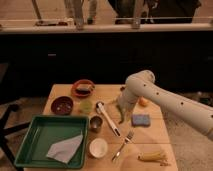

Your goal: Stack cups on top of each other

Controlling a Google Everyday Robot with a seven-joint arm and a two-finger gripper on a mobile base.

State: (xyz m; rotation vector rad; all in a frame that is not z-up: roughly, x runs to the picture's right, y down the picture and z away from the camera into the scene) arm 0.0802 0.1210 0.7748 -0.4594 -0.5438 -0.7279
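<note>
The pale yellow-green cup (86, 106) stands upright on the wooden table (150, 137), left of centre. The dull silver-grey metal cup (96, 123) stands upright just in front of it, to its right, beside the green tray. The two cups are apart. My white arm reaches in from the right. Its gripper (120, 105) points down over the middle of the table, to the right of both cups and of a white long-handled utensil (108, 118). It touches neither cup.
A dark red bowl (62, 105) and a second bowl (82, 88) sit at the back left. The green tray (30, 145) holds a napkin (65, 148). Also on the table are a white cup (97, 147), fork (124, 144), blue sponge (141, 120), orange (143, 102) and a yellow item (152, 157).
</note>
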